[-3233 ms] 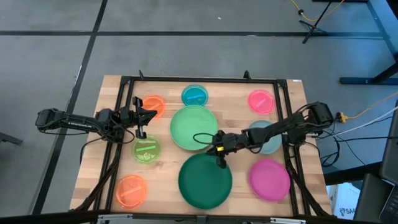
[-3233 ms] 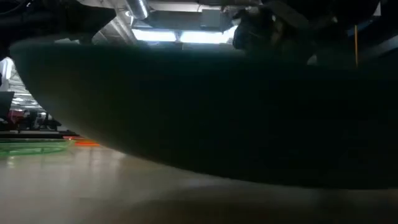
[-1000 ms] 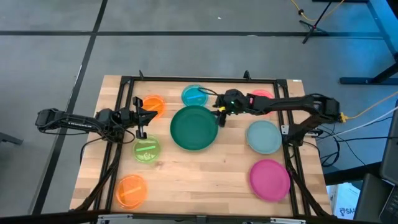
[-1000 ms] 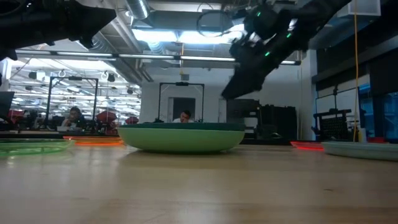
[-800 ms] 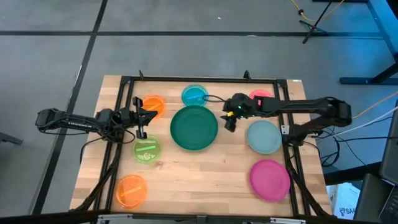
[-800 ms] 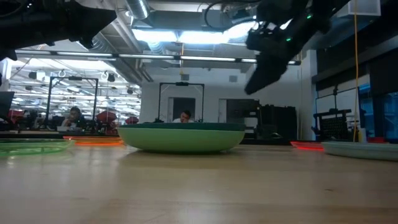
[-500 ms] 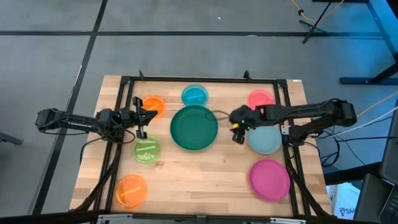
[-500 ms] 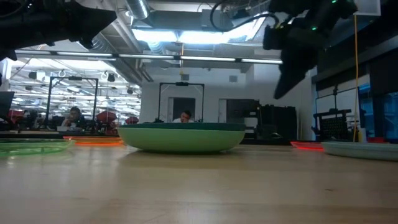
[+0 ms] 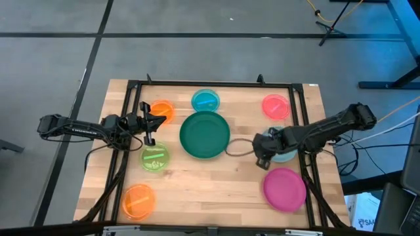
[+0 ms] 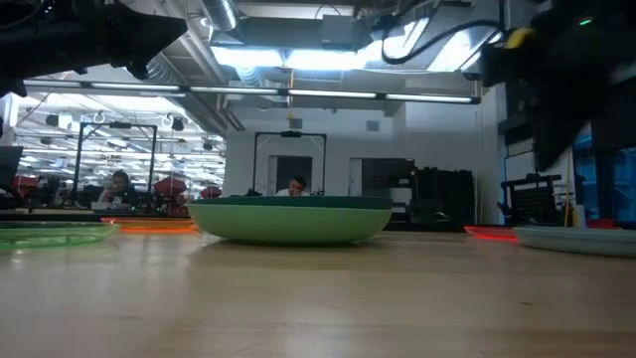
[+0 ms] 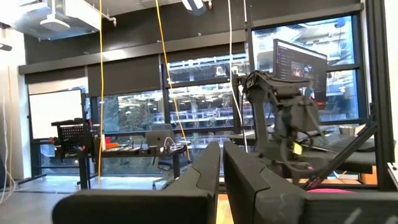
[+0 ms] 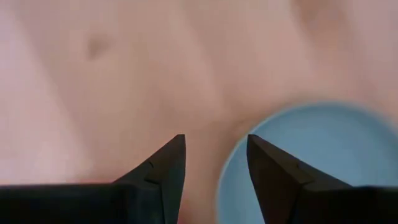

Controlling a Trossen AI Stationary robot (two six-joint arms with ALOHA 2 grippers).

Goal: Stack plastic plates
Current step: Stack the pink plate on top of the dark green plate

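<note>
A dark green plate (image 9: 205, 134) lies nested on a mint plate whose rim (image 10: 288, 227) shows under it, mid-table. My right gripper (image 9: 262, 160) hangs open over the bare wood, right beside the left rim of the grey-blue plate (image 12: 311, 155), fingers pointing down and touching nothing. A magenta plate (image 9: 285, 189) lies nearer the front right. Small plates lie around: pink (image 9: 275, 106), blue (image 9: 205, 100), two orange (image 9: 161, 110) (image 9: 138, 200) and lime (image 9: 155, 157). My left gripper (image 9: 148, 129) waits shut above the table's left side.
A black frame (image 9: 216, 84) runs around the wooden table top. Bare wood (image 9: 216, 183) lies between the green stack and the front edge. A cable loop (image 9: 239, 149) trails from my right arm toward the stack.
My right gripper has swung from the far right rim of the green stack toward the table's right and near edges, ending beside the grey-blue plate, now part open. The dark green plate has come to lie on the mint one.
</note>
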